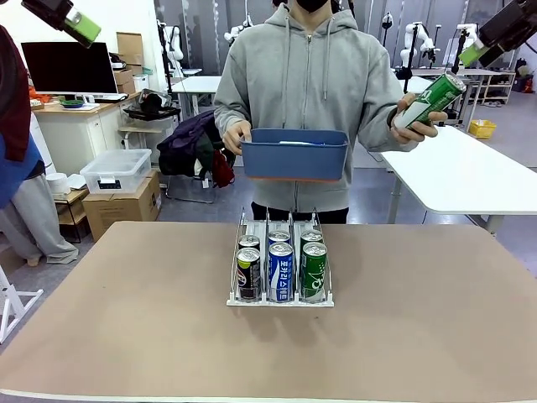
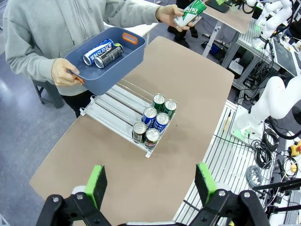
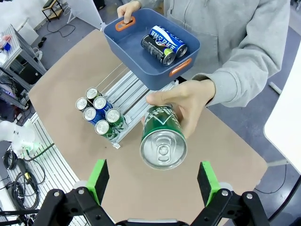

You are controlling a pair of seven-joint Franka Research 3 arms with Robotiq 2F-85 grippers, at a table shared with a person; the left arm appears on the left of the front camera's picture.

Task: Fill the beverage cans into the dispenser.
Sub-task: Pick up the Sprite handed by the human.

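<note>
Green can (image 3: 163,136) in the person's hand (image 3: 190,101) hangs close before my right fingers (image 3: 99,176), spread wide, empty; left fingers (image 2: 97,183) likewise. Rack (image 1: 280,302) sits mid-desk (image 1: 419,319), open room all round.

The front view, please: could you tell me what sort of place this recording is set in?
Probably a lab or workshop rather than a home: a monitor on a desk, white work tables behind the person, and a clear storage bin stacked on a cardboard box.
</note>
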